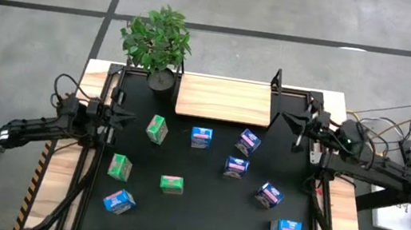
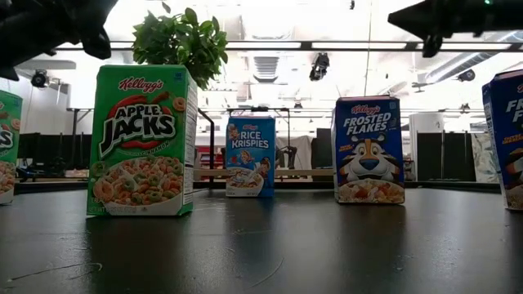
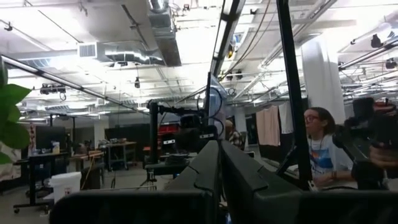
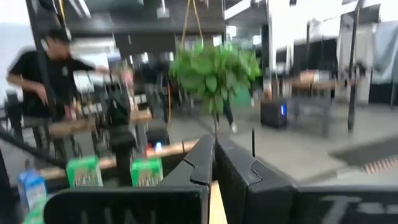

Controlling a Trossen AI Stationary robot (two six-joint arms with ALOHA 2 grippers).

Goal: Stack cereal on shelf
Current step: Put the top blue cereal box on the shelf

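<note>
Both jaws pressed together, empty; blue and green cereal cartons scattered, light-wood shelf bare.

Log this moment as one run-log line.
left gripper: shut, empty, left of mat | right gripper: shut, empty, near shelf | cereal: all on mat, none shelved
</note>
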